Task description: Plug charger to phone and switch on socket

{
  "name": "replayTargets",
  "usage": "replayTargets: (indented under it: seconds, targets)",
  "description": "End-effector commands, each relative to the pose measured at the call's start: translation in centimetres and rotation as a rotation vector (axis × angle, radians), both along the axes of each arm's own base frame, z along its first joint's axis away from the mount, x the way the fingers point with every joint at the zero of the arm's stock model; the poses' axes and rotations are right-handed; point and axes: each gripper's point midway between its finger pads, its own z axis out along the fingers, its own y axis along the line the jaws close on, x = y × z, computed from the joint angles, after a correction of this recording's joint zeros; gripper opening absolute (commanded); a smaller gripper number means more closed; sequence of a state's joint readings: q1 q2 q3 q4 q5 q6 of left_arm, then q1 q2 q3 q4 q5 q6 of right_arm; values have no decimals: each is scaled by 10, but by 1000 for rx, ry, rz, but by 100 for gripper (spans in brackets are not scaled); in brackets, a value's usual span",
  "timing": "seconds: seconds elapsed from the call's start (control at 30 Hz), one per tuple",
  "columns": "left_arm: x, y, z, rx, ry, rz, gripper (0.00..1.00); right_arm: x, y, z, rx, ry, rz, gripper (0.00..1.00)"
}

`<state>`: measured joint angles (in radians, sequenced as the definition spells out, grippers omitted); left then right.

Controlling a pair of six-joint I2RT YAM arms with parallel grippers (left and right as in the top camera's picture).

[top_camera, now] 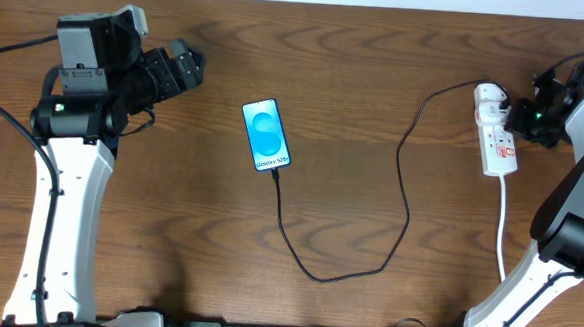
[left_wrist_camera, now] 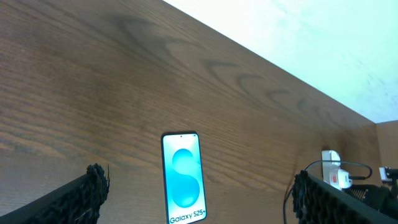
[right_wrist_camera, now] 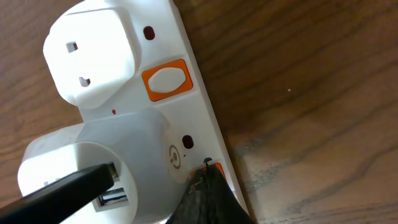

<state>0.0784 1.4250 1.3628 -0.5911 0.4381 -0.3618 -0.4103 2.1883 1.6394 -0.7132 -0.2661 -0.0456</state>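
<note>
Phone (top_camera: 266, 135) face up, bright blue screen, black charger (top_camera: 407, 215) touching base

Dark brown wooden table (top_camera: 358, 47) from overhead, looping grain running across its width and a soft sheen on the top. Beyond the far edge, a plain white surface (left_wrist_camera: 298, 37): a broad pale wedge in the left wrist view, a thin strip overhead. Close up from the right wrist, a duller, paler patch (right_wrist_camera: 292, 168) in the wood and a tiny white speck (right_wrist_camera: 290, 91).
</note>
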Motion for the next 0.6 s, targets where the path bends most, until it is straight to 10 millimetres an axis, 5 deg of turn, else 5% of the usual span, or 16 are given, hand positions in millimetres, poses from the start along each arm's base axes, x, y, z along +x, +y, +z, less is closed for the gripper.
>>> replayTargets:
  seconds: [0.0,0.57]
  targets:
    - [0,3,0,13,-3,6,96,-4,110,-19,361,38,138,1]
    - [0,3,0,13,-3,6,96,-6,115,-18,394,50,125,1]
